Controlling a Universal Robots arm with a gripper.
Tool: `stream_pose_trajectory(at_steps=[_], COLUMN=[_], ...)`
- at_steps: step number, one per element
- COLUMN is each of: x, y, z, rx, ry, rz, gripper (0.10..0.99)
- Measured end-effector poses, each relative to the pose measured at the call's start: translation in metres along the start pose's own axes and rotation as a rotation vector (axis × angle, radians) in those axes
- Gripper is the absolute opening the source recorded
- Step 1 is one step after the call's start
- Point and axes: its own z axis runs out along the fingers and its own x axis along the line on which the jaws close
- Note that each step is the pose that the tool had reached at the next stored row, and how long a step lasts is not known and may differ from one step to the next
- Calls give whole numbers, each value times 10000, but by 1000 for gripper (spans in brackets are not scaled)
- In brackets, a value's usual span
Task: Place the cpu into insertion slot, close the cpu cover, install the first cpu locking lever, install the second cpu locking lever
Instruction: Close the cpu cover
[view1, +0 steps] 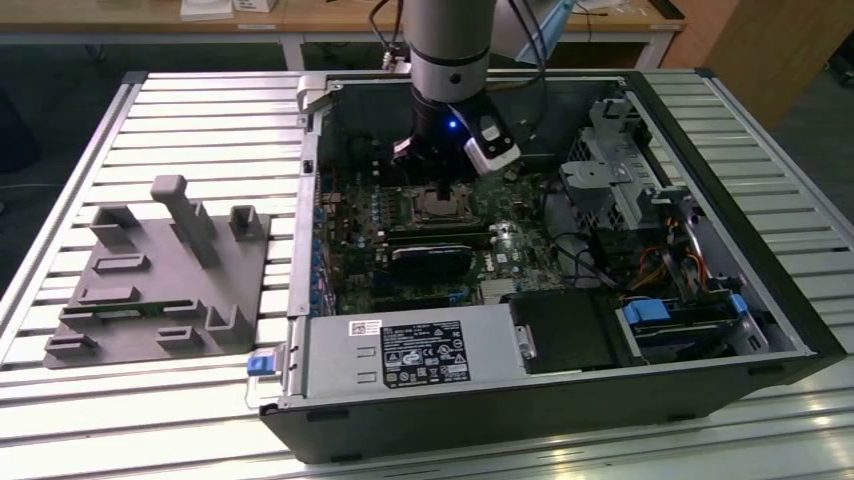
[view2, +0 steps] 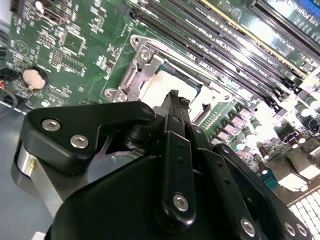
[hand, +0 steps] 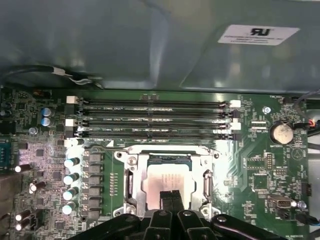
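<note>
Inside the open computer case (view1: 747, 300), on the green board (hand: 260, 165), the cpu (hand: 167, 176) is lying flat in the insertion slot (view1: 419, 208), just beside the rows of memory slots (hand: 155, 120). The cpu cover (hand: 134, 186) looks to be down over it: silvery frame rails on all sides, chip top showing through the window. A thin wire lever (hand: 107, 148) runs by the frame's memory-side corner, and I can't tell whether it's latched. The gripper (hand: 170, 199) hangs directly over the chip. Its jaws are brought together with barely a seam between the tips and nothing clamped. In the second wrist view the gripper (view2: 175, 97) has its tips right above the bright lid of the cpu (view2: 159, 86), and I can't tell whether they are touching or just clear. Handling, my read: the cpu is light, thin and rigid, and its smooth metal top would be slippery under hard pads. The contact side and the socket pins are probably the fragile part, so it wants a level seat with no sliding or tilting. The proper grip is on two opposite edges, but those sit under the frame now, so only the top face is reachable, and that only for a light, centred press. The cover is thin sheet metal, likely springy and hinged, so load belongs on a frame rail (view2: 131, 79), not through the window. The lever is stiff wire, best pushed near its free end
</note>
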Motion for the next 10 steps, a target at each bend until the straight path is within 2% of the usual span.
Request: stream_pose_trajectory(at_steps=[2, 6, 10], x=[-15, -23, -25], y=[1, 8, 9], z=[-12, -84, -94], rx=[40, 44, 47], ry=[2, 0, -1], rz=[-2, -1, -2], gripper=[106, 106, 106])
